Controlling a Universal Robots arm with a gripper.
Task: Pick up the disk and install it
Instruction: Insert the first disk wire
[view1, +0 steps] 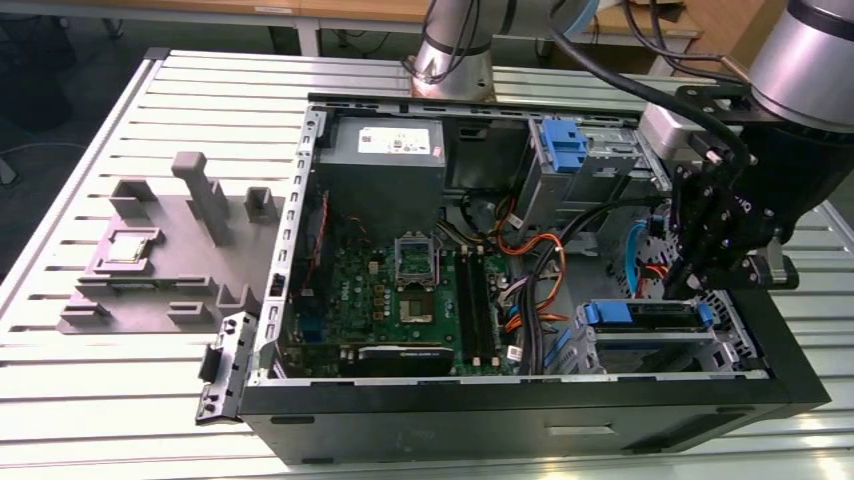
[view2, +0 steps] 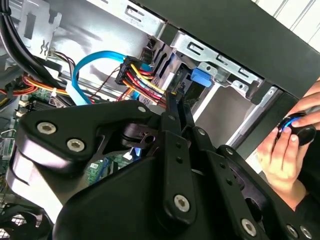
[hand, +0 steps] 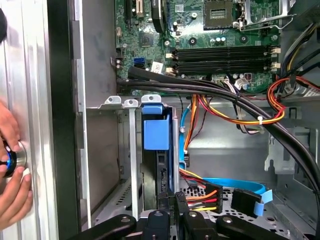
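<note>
The disk (view1: 647, 314), grey with blue rails, sits in the metal drive bay (view1: 661, 352) at the front corner of the open computer case, on the exterior view's right. My gripper (view1: 691, 285) hangs right above the disk's end nearest the case wall. In the first wrist view the disk (hand: 156, 127) stands edge-on in the bay slot, and my gripper (hand: 174, 201) is at its near end. In the second wrist view the gripper (view2: 176, 100) has its thin black fingers drawn together, pointing at the disk's blue rail end (view2: 200, 77). Most likely something thin is between them.
Orange, red and blue cables (view1: 534, 270) run beside the bay over the bare case floor. A grey power-supply box (view1: 384, 150) and a bare blue bracket (view1: 567, 140) sit at the case's far side. A person's hand (view2: 287, 150) holds a round black device outside the case. A grey fixture (view1: 174, 240) lies on the table.
</note>
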